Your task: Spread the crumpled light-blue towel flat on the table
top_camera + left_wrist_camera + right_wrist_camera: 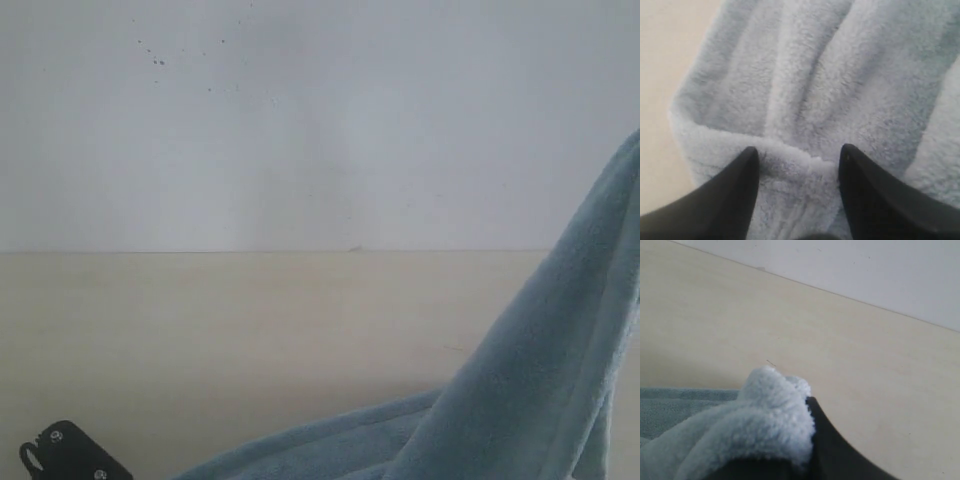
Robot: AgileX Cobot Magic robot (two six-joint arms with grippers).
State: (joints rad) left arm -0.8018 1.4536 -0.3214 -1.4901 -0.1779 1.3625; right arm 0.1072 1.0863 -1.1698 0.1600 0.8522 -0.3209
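Note:
The light-blue towel [520,380] rises in a taut fold from the table [200,330] to the right edge of the exterior view, where its top leaves the frame. The rest of it lies bunched along the bottom edge. My right gripper [790,420] is shut on a fluffy wad of the towel [765,415], held above the table [790,325]; one black finger [840,450] shows beside it. My left gripper [800,150] is open, its two tips straddling a folded ridge of the towel [815,75] lying on the table [665,60].
A white speckled wall [300,120] stands behind the table's far edge. A black part of the left arm [70,455] shows at the bottom left of the exterior view. Bare table stretches across the left and middle.

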